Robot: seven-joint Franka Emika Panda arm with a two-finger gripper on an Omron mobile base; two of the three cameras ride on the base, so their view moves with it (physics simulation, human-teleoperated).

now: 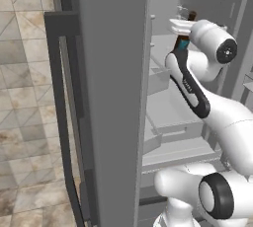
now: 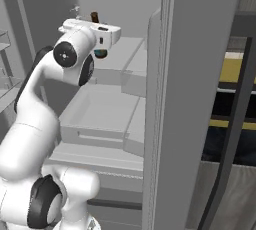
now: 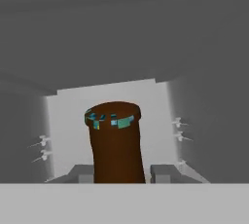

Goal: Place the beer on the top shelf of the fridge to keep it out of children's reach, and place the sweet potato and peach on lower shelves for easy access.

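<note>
Closest to the camera in the hand view stands the beer (image 3: 116, 142), a dark-brown bottle that rises from the bottom centre of the frame, with teal label pieces around its upper rim. Two grey fingertips (image 3: 82, 173) sit at its left and right sides at the bottom, so the gripper (image 3: 119, 174) is clenched on the beer. Behind the bottle a pale-grey back wall of the fridge (image 3: 194, 121) fills the middle of the frame, and dark grey walls lie to the left, right and above. In the left base view the white arm (image 1: 217, 117) rises from the lower right and bends up to the upper right, where the hand reaches into the open fridge (image 1: 163, 73). The beer (image 1: 184, 37) shows there as a dark neck and a teal patch just left of the hand, at the level of the top shelf (image 1: 160, 41); I cannot tell if the bottle touches it. A wide grey door (image 1: 113, 97) with a dark bar handle (image 1: 62, 112) takes the left half of this frame. In the right base view the arm comes from the lower left, and the beer (image 2: 95, 17) sticks up behind the hand in the upper left, above the top shelf (image 2: 125, 49). Lower shelves (image 2: 100, 109) with drawer fronts lie below it in the centre.
</note>
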